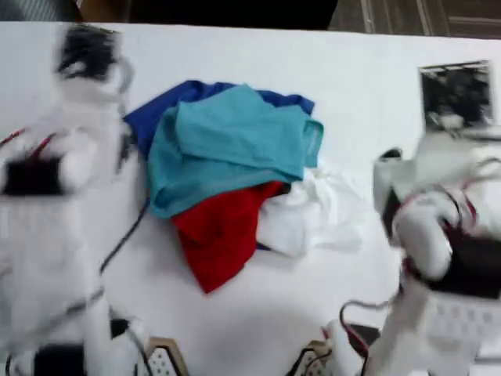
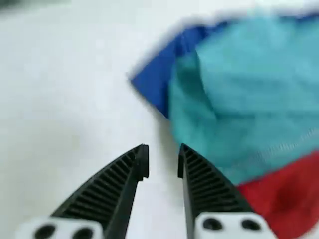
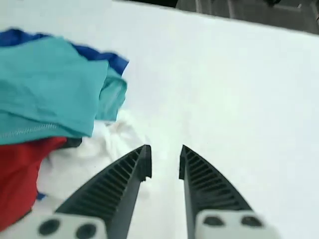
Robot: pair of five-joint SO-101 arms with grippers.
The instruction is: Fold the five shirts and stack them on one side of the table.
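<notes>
Shirts lie in a loose heap mid-table. A teal shirt (image 1: 231, 145) is on top, over a blue shirt (image 1: 156, 110) at the back, a red shirt (image 1: 223, 235) toward the front and a crumpled white shirt (image 1: 305, 215) on the right. My left gripper (image 2: 163, 162) hovers open over bare table just beside the teal shirt (image 2: 249, 89) and blue shirt (image 2: 159, 79), holding nothing. Over the table by the white shirt (image 3: 94, 154), my right gripper (image 3: 165, 162) is also open and holds nothing. The two arms stand left (image 1: 55, 164) and right (image 1: 438, 227) of the heap.
The white table (image 1: 352, 70) has bare room behind and to both sides of the heap. The dark rectangle at the back right is the camera board on my right arm. Cables (image 1: 117, 251) trail along the front edge near the arm bases.
</notes>
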